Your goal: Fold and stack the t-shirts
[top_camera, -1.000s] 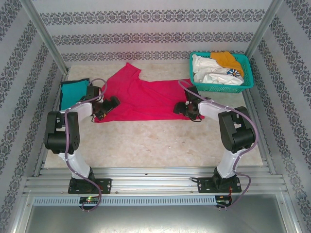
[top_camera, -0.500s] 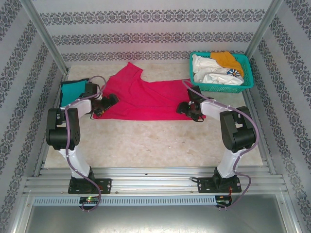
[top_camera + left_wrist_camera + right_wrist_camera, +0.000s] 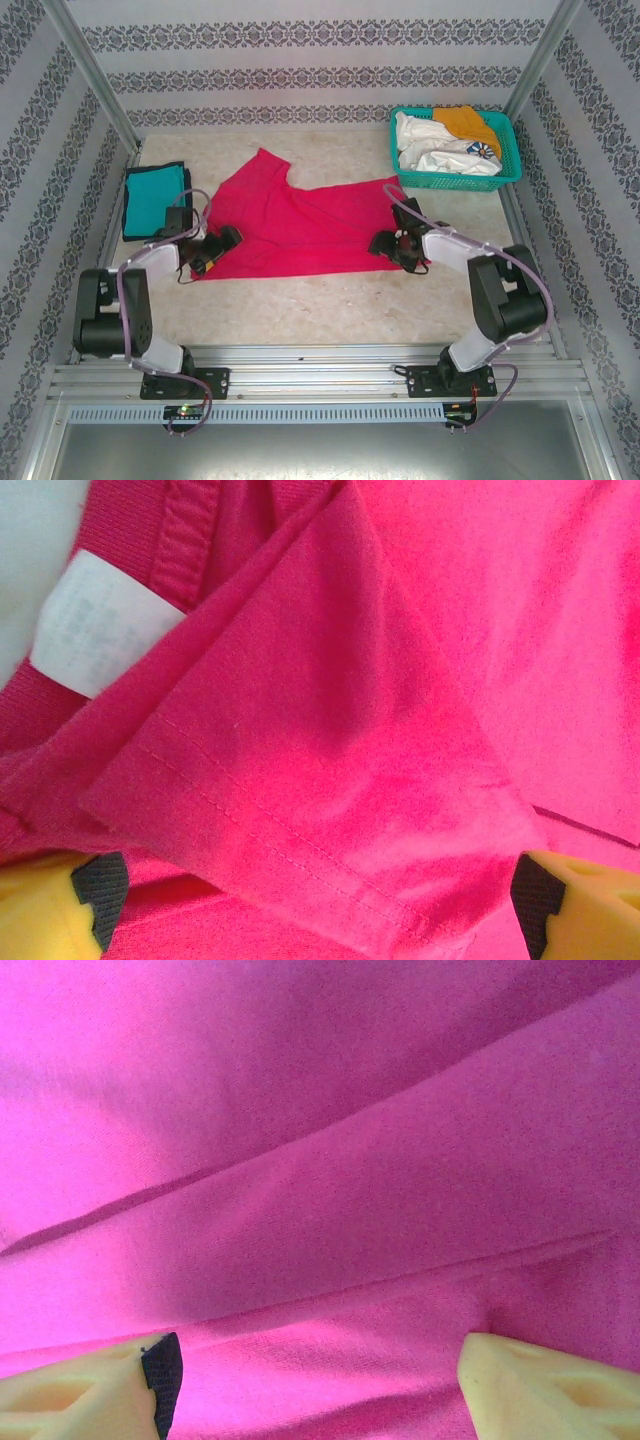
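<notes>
The bright pink-red t-shirt (image 3: 295, 220) lies spread flat across the middle of the table. My left gripper (image 3: 213, 250) sits low at its near left corner and my right gripper (image 3: 392, 243) at its near right corner. In the left wrist view the yellow fingers (image 3: 50, 910) stand wide apart, with a folded sleeve hem (image 3: 300, 810) and the white neck label (image 3: 100, 625) ahead of them. The right wrist view has pale fingers (image 3: 545, 1385) less far apart over pink cloth (image 3: 320, 1190). A folded teal t-shirt (image 3: 155, 200) lies at the far left. White (image 3: 430, 150) and orange (image 3: 466, 123) shirts fill the basket.
The teal plastic mesh basket (image 3: 460, 183) stands at the back right corner. Patterned walls and metal posts enclose the table on three sides. Bare tabletop (image 3: 320, 310) runs between the shirt's near edge and the arm bases.
Both grippers have drawn back toward the near edge, and the pink-red shirt has slid that way with them. The teal shirt, partly covered by the left arm before, now lies mostly exposed.
</notes>
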### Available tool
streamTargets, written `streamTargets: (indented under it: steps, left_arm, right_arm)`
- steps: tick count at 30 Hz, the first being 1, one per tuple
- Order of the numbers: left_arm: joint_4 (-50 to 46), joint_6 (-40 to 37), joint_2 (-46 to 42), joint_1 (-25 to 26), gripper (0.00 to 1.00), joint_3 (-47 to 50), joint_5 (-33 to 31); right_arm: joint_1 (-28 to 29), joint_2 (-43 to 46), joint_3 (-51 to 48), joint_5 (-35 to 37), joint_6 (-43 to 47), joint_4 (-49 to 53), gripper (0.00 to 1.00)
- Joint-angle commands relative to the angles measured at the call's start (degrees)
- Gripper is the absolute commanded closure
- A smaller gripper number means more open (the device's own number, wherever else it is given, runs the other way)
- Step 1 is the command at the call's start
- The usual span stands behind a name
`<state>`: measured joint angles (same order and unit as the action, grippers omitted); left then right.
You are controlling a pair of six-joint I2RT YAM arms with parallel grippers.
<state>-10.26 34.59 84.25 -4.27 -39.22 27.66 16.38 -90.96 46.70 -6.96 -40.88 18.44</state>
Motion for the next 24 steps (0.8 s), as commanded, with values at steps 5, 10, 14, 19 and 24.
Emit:
streamTargets:
  steps: [5, 10, 14, 19, 24]
  left_arm:
    - [-15.9, 0.6, -12.3, -0.8, 0.00, 5.9, -4.8]
    - [-21.5, 0.6, -19.5, 0.5, 0.00, 1.4, -9.0]
    - [-17.0, 3.0, -15.9, 5.5, 0.00, -4.2, -9.6]
    - [-8.6, 6.0, -3.4, 13.4, 0.00, -10.6, -9.3]
    - [-2.2, 7.9, 5.9, 15.4, 0.00, -10.9, -7.8]
  right_arm:
    - [1.9, 11.0, -12.0, 0.6, -8.5, 8.2, 0.26]
    - [2.1, 19.0, -8.7, 5.3, -1.9, 10.5, 0.27]
    - [2.4, 14.7, -1.9, 5.6, 2.2, 6.6, 0.27]
    - [4.8, 3.1, 7.0, 5.0, 1.6, 4.4, 0.26]
    - [5.6, -3.2, 8.1, 5.8, 1.5, 4.1, 0.26]
